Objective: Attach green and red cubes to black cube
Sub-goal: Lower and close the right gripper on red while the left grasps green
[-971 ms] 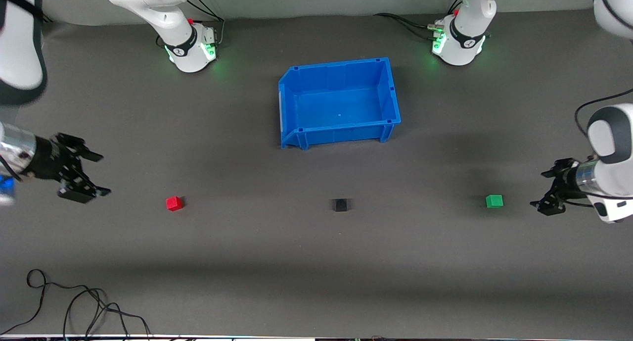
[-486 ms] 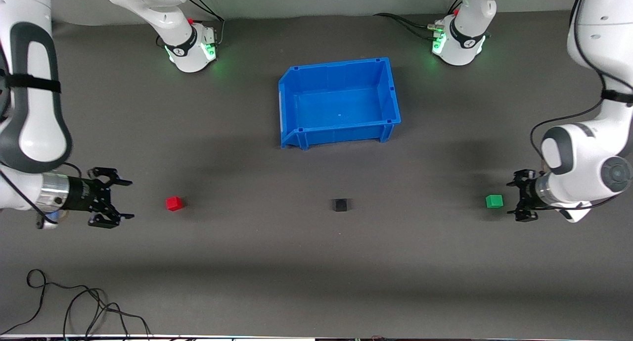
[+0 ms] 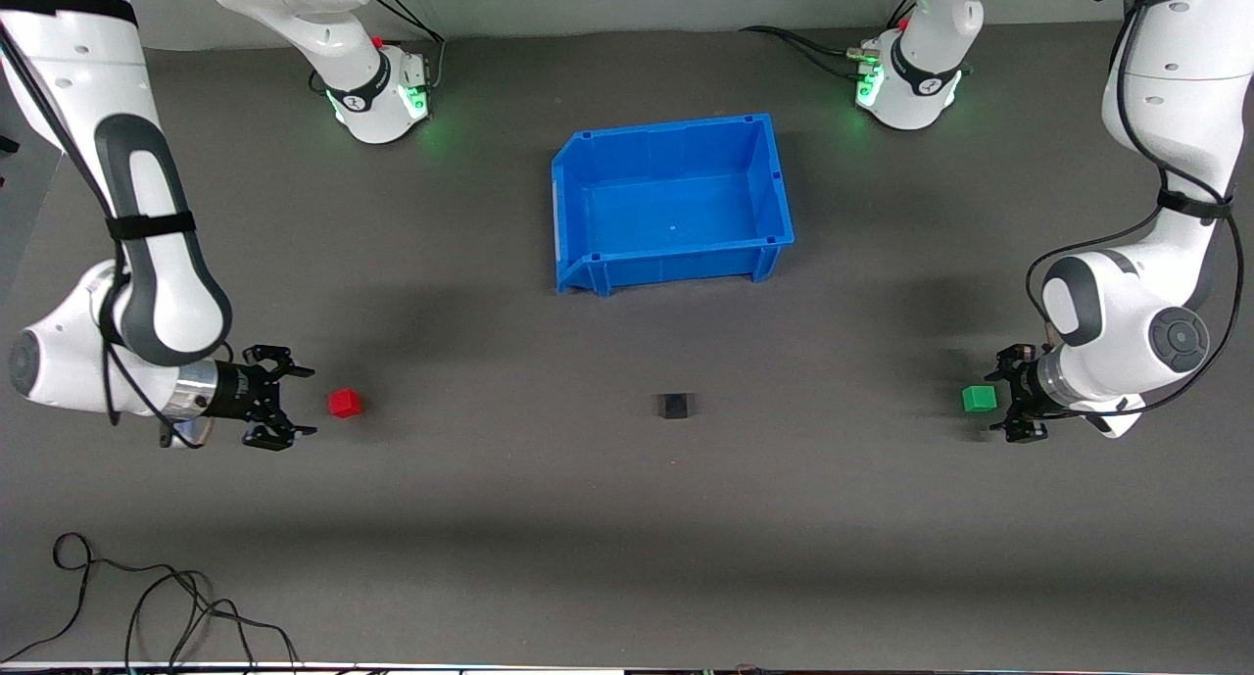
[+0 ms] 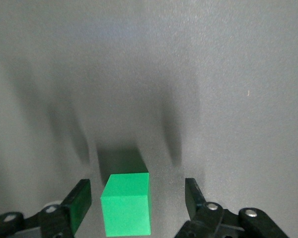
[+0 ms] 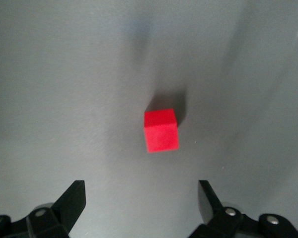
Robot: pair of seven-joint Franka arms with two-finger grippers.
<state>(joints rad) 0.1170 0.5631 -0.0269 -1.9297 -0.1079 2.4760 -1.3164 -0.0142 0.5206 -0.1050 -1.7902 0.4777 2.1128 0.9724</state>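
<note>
Counter [image 3: 627,518] was a grey mat; a blue bin [image 3: 673,200] sat mid-counter, toward the robot-base edge, empty as far as I could see and not in the way.

Right gripper [image 3: 292,401] was low at the right arm's end of the counter, fingers [image 5: 72,198] apart, pointed at the red cube [image 3: 345,403] but short of it — the wrist view showed clear mat between the tips and the cube.

Left gripper [image 3: 1009,406] was low at the left arm's end, fingers [image 4: 79,203] apart and just beginning to straddle the green cube [image 3: 979,399]. In the wrist view the green cube [image 4: 126,203] sat off-centre, closer to one finger.

Black cube [image 3: 673,406] lay mid-counter between the two, well apart from both, roughly in line with them.

Judgement: step in hand was the approach to grasp. To do it well — centre the left fingers on green before closing so it doesn't skew; run the right further in until red sits squarely between the tips. Square grips matter, since the faces must meet black flat.
</note>
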